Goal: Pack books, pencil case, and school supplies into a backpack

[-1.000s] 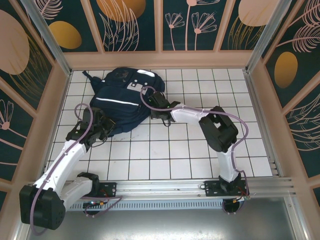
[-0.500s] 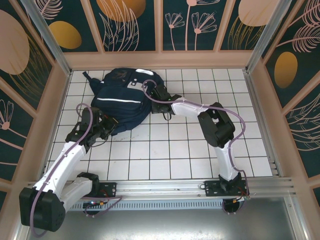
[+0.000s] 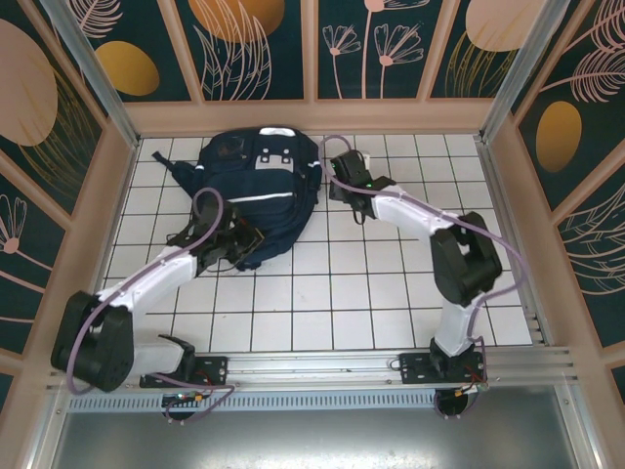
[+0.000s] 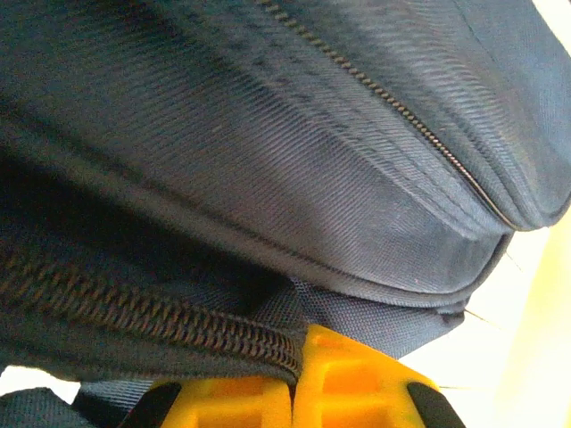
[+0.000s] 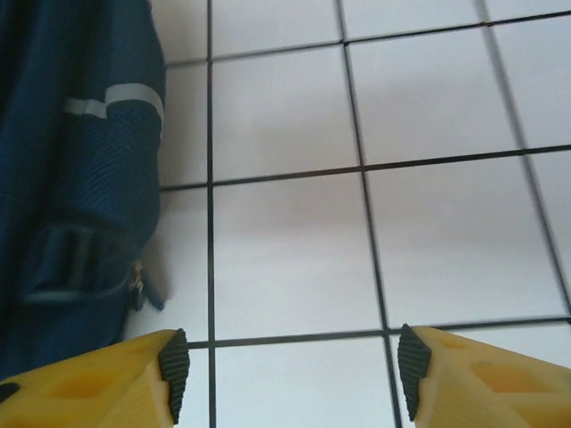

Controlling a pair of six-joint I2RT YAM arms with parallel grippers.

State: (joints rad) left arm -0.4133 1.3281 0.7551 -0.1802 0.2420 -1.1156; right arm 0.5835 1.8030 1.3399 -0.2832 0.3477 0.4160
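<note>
Now the backpack [image 3: 256, 191] lies at the far left of the table [image 3: 391, 293], swung round from where it lay a second ago. Its zips [image 4: 375, 89] are closed wherever I can see them. My left gripper [image 3: 242, 244] is pinched shut on fabric at its near end. My right gripper [image 3: 337, 174] has just let go, and its fingers stand apart over bare table just beside the backpack. The repositioning looks unfinished, so I judge that more handling of the backpack comes next.
</note>
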